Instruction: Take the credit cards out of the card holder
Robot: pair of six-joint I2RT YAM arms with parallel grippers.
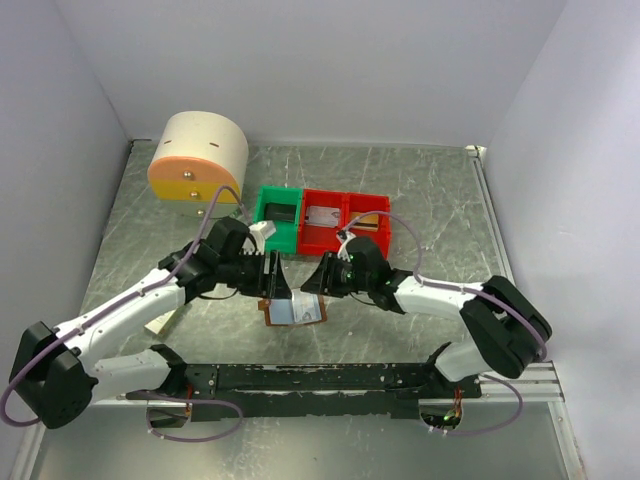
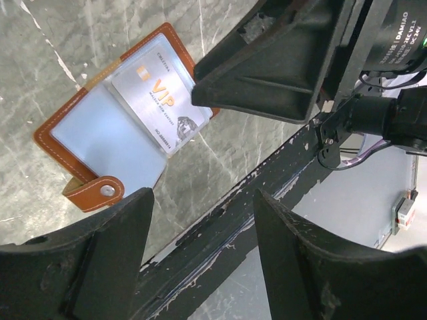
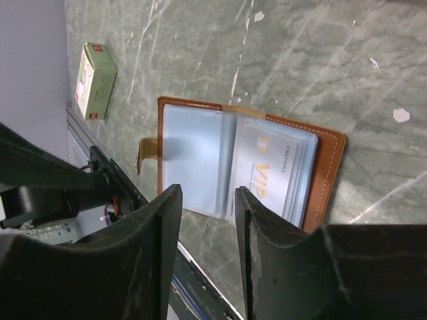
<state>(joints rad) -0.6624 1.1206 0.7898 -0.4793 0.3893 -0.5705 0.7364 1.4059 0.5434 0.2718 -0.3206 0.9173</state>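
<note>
Two grippers meet just beyond the black base rail [image 1: 320, 378] in the top view. The left gripper [image 1: 283, 285] and right gripper [image 1: 310, 280] face each other there. Under them the card holder [image 1: 297, 312] lies open and flat on the table, just past the rail. The green bin [image 1: 262, 215] and the red bin [image 1: 345, 215] sit farther beyond the rail, well apart from the holder.

From the left wrist I see my left jaws spread wide with nothing between them, hanging over the rail. The holder rests just beyond it, its pale-blue panels facing up. A white VIP card [image 2: 163, 100] sits in one sleeve, and the brown tab [image 2: 93, 193] points along the rail. One finger of the right gripper overlaps that card's far edge; I cannot tell whether it touches.

From the right wrist, my right jaws stand narrowly apart above the holder's rail-side edge, and I see nothing gripped. A small white-and-red box [image 3: 95, 79] lies close to the rail, apart from the holder.
</note>
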